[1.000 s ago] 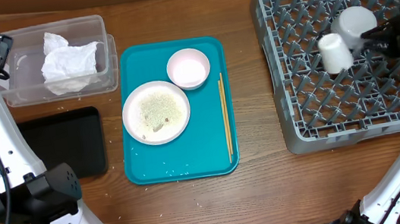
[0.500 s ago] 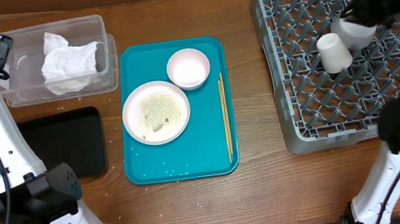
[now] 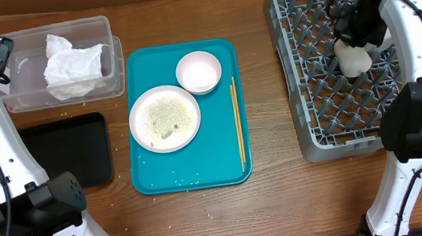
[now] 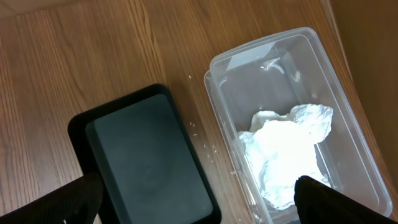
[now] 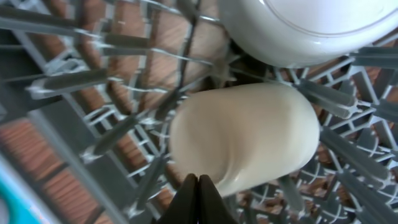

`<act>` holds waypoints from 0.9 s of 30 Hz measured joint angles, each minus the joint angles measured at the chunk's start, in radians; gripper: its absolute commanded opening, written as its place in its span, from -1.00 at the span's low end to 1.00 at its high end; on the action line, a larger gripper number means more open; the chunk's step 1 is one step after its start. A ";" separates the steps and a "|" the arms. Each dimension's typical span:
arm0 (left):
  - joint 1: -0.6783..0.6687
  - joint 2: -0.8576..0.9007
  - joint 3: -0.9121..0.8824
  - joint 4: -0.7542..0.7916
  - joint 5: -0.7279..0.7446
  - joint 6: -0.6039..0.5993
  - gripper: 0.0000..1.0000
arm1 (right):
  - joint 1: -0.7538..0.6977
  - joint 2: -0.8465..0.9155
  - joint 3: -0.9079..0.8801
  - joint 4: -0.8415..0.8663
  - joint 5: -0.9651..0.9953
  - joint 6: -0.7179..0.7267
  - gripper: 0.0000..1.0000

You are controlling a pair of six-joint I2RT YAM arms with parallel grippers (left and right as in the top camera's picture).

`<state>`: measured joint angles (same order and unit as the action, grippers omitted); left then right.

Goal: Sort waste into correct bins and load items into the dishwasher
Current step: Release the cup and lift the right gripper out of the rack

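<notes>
The grey dish rack (image 3: 332, 119) stands at the right. A small cup (image 3: 354, 62) lies on its side among the pegs. My right gripper (image 3: 351, 36) hangs just over it, shut with nothing between the jaws; in the right wrist view its tips (image 5: 199, 198) meet in front of the cup (image 5: 242, 134), with a white bowl (image 5: 305, 25) just beyond. A plate (image 3: 164, 118) strewn with crumbs and a smaller dish (image 3: 199, 72) sit on the teal tray (image 3: 192, 164). Crumpled napkins (image 3: 72, 66) lie in the clear tub (image 3: 31, 96). My left gripper (image 4: 202, 208) is wide open above the tub (image 4: 348, 124) and the black tray (image 4: 149, 162).
Wooden chopsticks (image 3: 237, 123) lie along the teal tray's right side. The black tray (image 3: 70, 151) sits below the clear tub at the left. A few crumbs dot the wood near the teal tray's front edge.
The right arm swung in from the right edge to hang over the cup in the rack, and its jaws closed. The left arm and the dishes on the tray stayed put.
</notes>
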<state>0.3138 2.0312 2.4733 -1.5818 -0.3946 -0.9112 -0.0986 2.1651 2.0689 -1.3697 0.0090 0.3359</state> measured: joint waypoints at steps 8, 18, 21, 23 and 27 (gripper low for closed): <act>0.000 0.000 0.000 0.000 0.000 0.000 1.00 | 0.002 0.005 0.004 -0.080 0.150 0.024 -0.93; 0.000 0.000 0.000 0.000 0.000 0.000 1.00 | 0.002 0.008 0.275 -0.289 0.115 0.038 -0.74; 0.000 0.000 0.000 0.000 0.000 0.000 1.00 | 0.007 0.008 0.362 -0.222 -0.126 -0.029 -0.29; 0.000 0.000 0.000 0.000 0.000 0.000 1.00 | 0.024 0.008 0.385 -0.148 -0.273 -0.058 0.15; 0.000 0.000 0.000 0.000 0.000 0.000 1.00 | 0.122 0.008 0.383 -0.005 -0.420 -0.084 0.32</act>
<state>0.3138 2.0312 2.4737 -1.5818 -0.3946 -0.9112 0.0238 2.1727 2.4519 -1.3743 -0.4114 0.2523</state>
